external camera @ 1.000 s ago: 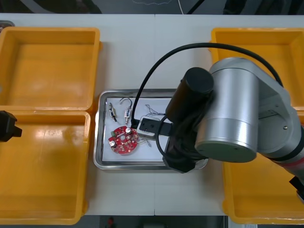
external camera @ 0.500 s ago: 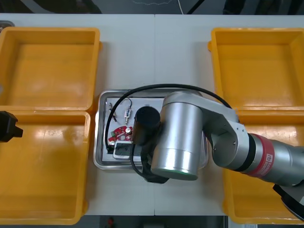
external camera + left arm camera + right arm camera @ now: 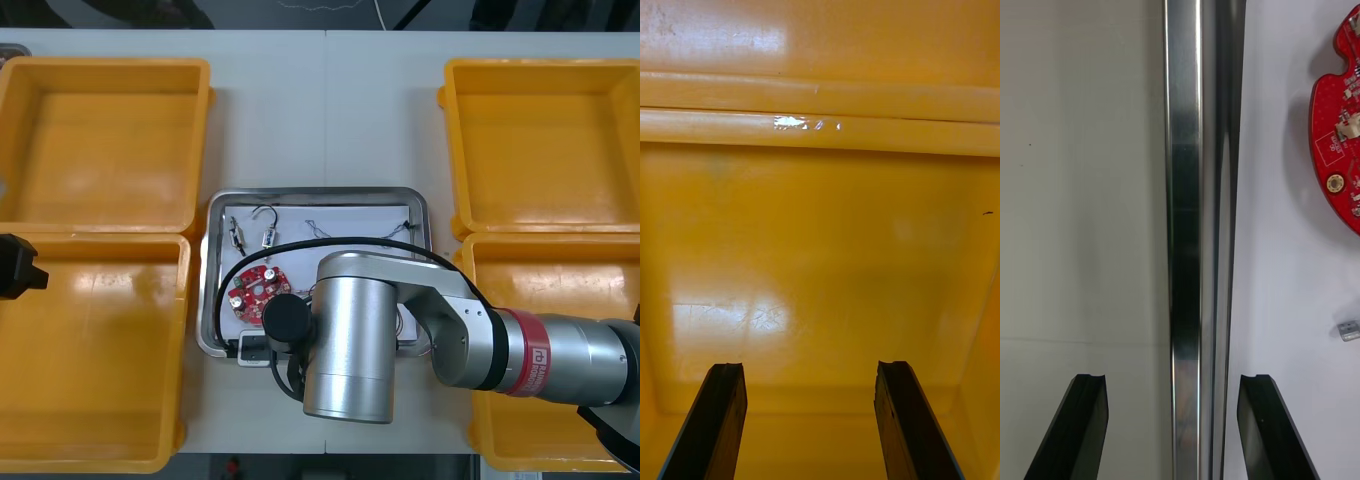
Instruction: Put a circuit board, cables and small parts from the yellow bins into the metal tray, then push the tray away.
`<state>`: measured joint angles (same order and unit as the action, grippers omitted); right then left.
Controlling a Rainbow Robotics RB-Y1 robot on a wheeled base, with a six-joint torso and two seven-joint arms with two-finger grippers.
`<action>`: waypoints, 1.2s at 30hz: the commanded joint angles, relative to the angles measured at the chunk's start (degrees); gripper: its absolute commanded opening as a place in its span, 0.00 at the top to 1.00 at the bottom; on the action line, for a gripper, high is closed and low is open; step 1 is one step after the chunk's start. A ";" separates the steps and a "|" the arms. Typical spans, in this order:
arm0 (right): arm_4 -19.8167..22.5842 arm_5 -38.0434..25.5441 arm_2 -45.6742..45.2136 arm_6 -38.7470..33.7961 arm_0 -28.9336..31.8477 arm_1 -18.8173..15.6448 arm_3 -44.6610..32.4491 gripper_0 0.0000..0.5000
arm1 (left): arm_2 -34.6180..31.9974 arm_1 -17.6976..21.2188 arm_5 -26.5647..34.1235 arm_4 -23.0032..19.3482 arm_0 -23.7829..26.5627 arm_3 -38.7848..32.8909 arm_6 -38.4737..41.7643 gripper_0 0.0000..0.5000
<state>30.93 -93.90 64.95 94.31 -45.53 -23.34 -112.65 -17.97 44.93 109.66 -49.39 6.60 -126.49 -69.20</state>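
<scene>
From above, the right arm [image 3: 350,345] bends across the near edge of the metal tray [image 3: 318,191] on the light tabletop [image 3: 320,110], the red circuit board [image 3: 258,293] inside; at its wrist the right pincer [image 3: 1172,382], released, straddles the tray's rim; the left pincer [image 3: 809,371], released, hangs over a yellow bin [image 3: 820,247].

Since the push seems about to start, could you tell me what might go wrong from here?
The open right gripper straddles the near rim of the metal tray about midway along, but an off-centre push may still swing the tray instead of sliding it straight. Its inner finger stands near the circuit board and a small metal part and could knock them. The left gripper hangs open over a yellow bin.
</scene>
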 commanded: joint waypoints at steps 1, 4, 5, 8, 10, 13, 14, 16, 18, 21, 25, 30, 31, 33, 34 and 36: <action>-2.10 1.61 2.02 0.26 -1.84 2.34 0.85 0.00 | -1.54 2.36 0.34 -0.44 -0.98 -1.66 -0.67 0.00; -3.77 2.32 2.99 0.26 -1.84 2.43 1.38 0.00 | -1.54 2.36 0.34 -0.44 -0.98 -1.66 -0.67 0.00; -3.95 2.40 3.07 0.26 -1.93 2.43 1.55 0.00 | -1.54 2.36 0.34 -0.44 -0.98 -1.66 -0.67 0.00; -4.12 2.40 3.07 0.35 -1.84 2.43 1.64 0.00 | -1.54 2.36 0.34 -0.44 -0.98 -1.66 -0.67 0.00; -4.39 2.40 3.07 0.52 -1.84 2.43 1.73 0.00 | -1.54 2.36 0.34 -0.44 -0.98 -1.66 -0.67 0.00; -4.65 2.40 3.07 0.79 -1.84 2.43 1.73 0.00 | -1.54 2.36 0.34 -0.44 -0.98 -1.66 -0.67 0.00; -4.65 2.40 3.07 0.79 -1.84 2.43 1.73 0.00 | -1.54 2.36 0.34 -0.44 -0.98 -1.66 -0.67 0.00; -4.74 2.40 3.07 0.87 -1.84 2.43 1.73 0.04 | -1.54 2.36 0.34 -0.44 -0.98 -1.66 -0.67 0.00; -4.65 2.40 3.16 0.96 -1.84 2.43 1.64 0.15 | -1.54 2.36 0.34 -0.44 -0.98 -1.66 -0.67 0.00; -4.65 2.40 3.16 1.14 -1.84 2.43 1.73 0.56 | -1.54 2.36 0.34 -0.44 -0.98 -1.66 -0.67 0.00; -4.65 2.32 3.16 1.14 -1.84 2.25 1.73 1.00 | -1.54 2.36 0.34 -0.44 -0.98 -1.66 -0.67 0.00; -4.65 2.14 3.07 0.70 -1.84 2.25 1.82 1.00 | -1.54 2.36 0.34 -0.44 -0.98 -1.66 -0.67 0.00; -4.74 2.05 3.07 0.61 -1.84 2.25 1.73 1.00 | -1.54 2.36 0.34 -0.44 -0.98 -1.66 -0.67 0.00; -5.09 1.79 2.99 0.52 -1.84 2.16 1.82 1.00 | -1.54 2.36 0.34 -0.44 -0.98 -1.66 -0.67 0.00; -5.44 1.53 2.90 0.44 -1.84 2.16 1.73 1.00 | -1.54 2.36 0.34 -0.44 -0.98 -1.66 -0.67 0.00; -5.97 1.44 2.55 0.52 -1.84 2.08 1.82 1.00 | -1.54 2.36 0.34 -0.44 -0.98 -1.66 -0.67 0.00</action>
<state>26.00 -92.17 67.22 94.32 -45.80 -22.49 -110.51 -17.97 44.93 109.66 -49.42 6.60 -126.49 -69.20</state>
